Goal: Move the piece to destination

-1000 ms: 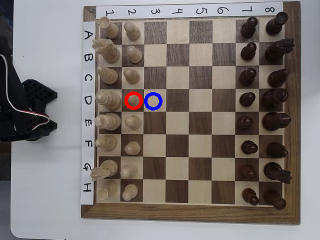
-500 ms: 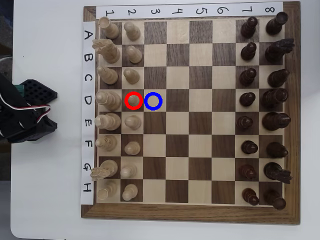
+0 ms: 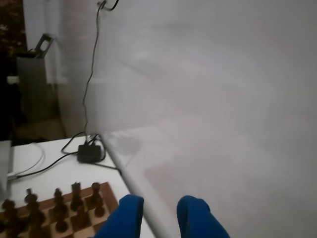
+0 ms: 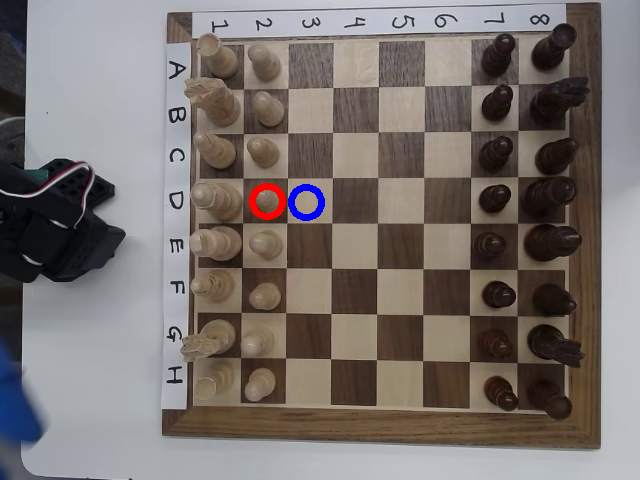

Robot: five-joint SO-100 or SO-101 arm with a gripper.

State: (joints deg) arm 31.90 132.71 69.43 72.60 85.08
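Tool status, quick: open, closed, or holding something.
Tool: open and empty, its blue fingertips apart in the wrist view, pointing past the board's edge.

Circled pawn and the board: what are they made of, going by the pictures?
The pawn: looks like pale unstained wood with a matte finish, no glare on its round head. The board: looks like wood too, visible grain in the brown border and squares, satin sheen; whether solid or veneer can't be told.

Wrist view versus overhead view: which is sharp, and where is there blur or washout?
Wrist view: soft and hazy throughout, a pale washed-out wall filling most of it, the blue fingers and dark pieces indistinct. Overhead view: crisp and evenly lit, the board, the pawn in the red ring and the blue-ringed square are clear; only a blue smear at the lower left edge is blurred.
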